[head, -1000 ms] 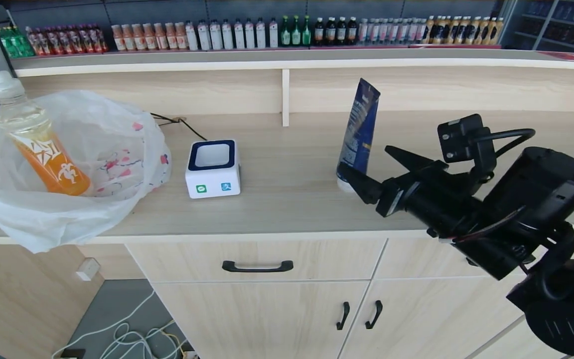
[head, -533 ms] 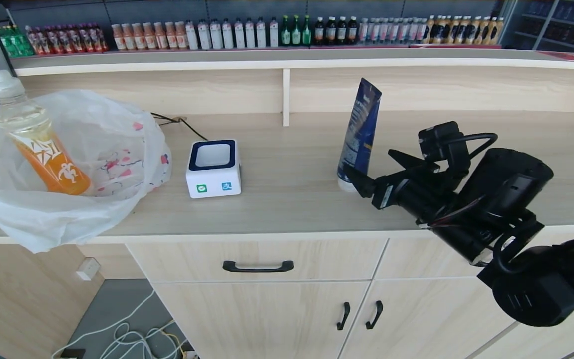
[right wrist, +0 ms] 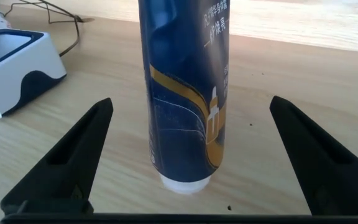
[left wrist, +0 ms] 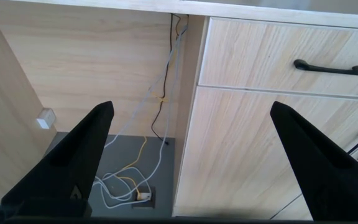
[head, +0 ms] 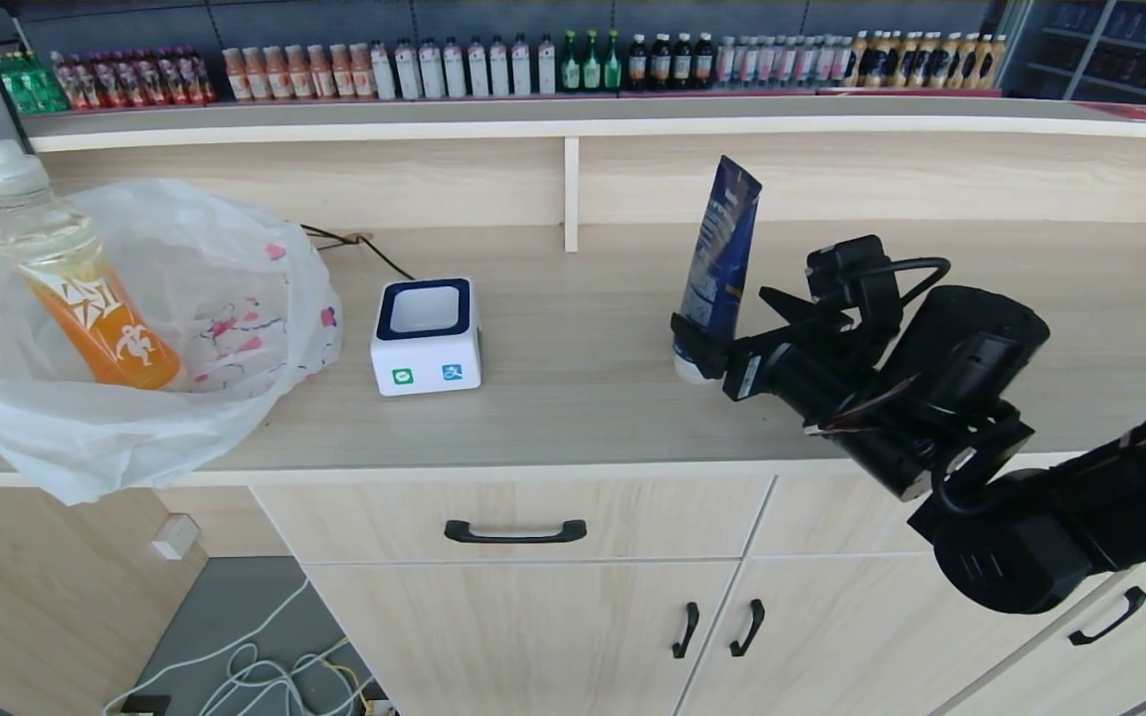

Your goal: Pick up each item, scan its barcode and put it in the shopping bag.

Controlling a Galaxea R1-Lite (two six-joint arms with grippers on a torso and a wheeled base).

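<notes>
- Head view: you will find the blue tube [head: 719, 261] upright on its white cap, on the right half of the counter [head: 573, 423] and set back from the front edge.
- The right gripper [head: 738, 323] is at the tube's lower end with its fingers spread apart. One finger lies in front of the cap and the other to the right of the tube. Neither one touches it.
- The scanner [head: 426, 336] sits left of centre, with bare counter between it and the tube.
- The shopping bag [head: 150, 298] lies at the counter's left end, and its plastic hangs over the front edge. An orange drink bottle [head: 71, 273] leans inside it.
- A raised back wall and a thin upright divider [head: 570, 194] close off the rear of the counter.
- Left wrist view: the left gripper [left wrist: 190, 106] is below counter level with its fingers wide apart and nothing between them. It faces the cabinet front with its drawer handle [left wrist: 330, 67]; cables [left wrist: 126, 186] lie on the floor.
- Right wrist view: the tube [right wrist: 185, 93] stands centred between the parted fingers of the right gripper [right wrist: 190, 101], with open wood on both sides. The scanner [right wrist: 14, 68] is well off to one side.
</notes>
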